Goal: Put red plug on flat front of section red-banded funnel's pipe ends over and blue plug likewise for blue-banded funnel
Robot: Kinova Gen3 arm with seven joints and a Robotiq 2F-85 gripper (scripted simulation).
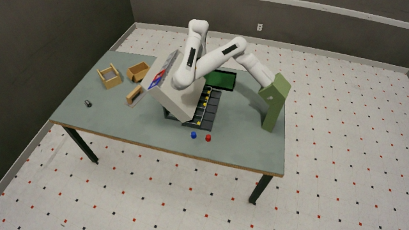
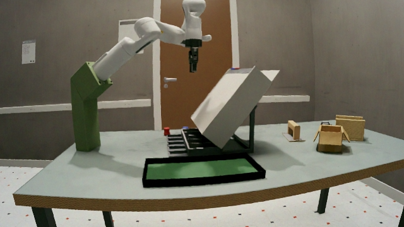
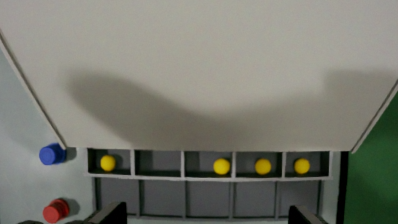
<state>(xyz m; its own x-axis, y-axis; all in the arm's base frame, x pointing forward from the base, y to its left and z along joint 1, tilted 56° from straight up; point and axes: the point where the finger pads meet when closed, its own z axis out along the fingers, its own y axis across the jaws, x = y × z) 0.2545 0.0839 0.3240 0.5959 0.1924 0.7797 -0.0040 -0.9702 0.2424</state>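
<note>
My gripper (image 2: 192, 71) (image 3: 208, 214) is spread wide, empty; in the wrist view, the stubby red cylindrical plug (image 1: 208, 138) (image 2: 166, 131) (image 3: 54, 211), perhaps my next target, lies at eight o'clock.

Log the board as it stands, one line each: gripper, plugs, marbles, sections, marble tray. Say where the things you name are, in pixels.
gripper (image 2: 192, 72): open, above the cover's lower part
red plug (image 1: 208, 138) (image 2: 166, 131) (image 3: 56, 211): on table, not placed
blue plug (image 1: 193, 135) (image 3: 52, 154): on table, not placed
yellow marbles: four, in separate compartments
compartment without visible marble: second from the plug side
green tray (image 1: 221, 80) (image 2: 202, 168) (image 3: 375, 185): no marble visible
</note>
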